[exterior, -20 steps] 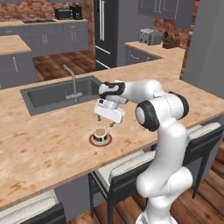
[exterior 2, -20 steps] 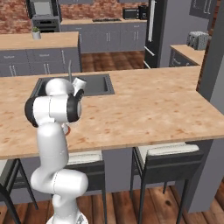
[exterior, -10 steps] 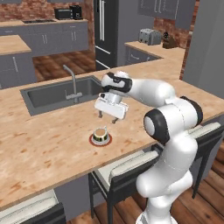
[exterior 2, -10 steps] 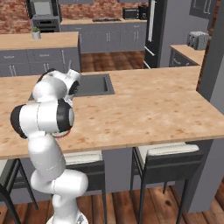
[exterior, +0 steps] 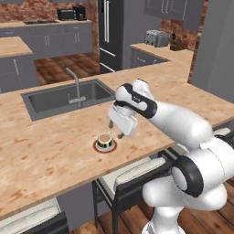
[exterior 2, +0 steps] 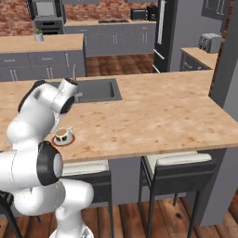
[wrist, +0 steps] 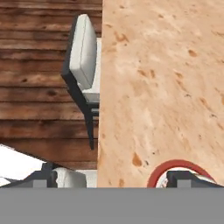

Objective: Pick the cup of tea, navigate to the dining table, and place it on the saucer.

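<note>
Left base view: you see the cup of tea [exterior: 105, 140] sitting on the saucer [exterior: 104, 146], near the front edge of the tabletop [exterior: 41, 155], in front of the sink [exterior: 64, 97].
Gripper: the gripper [exterior: 116, 129] hangs just right of the cup, apart from it, fingers spread and grasping nothing.
Right base view: the cup [exterior 2: 62, 135] shows brown liquid; you cannot read any lettering.
Hand view: the saucer's red rim [wrist: 175, 165] lies in from the tabletop's edge, a stool [wrist: 83, 65] beyond.
</note>
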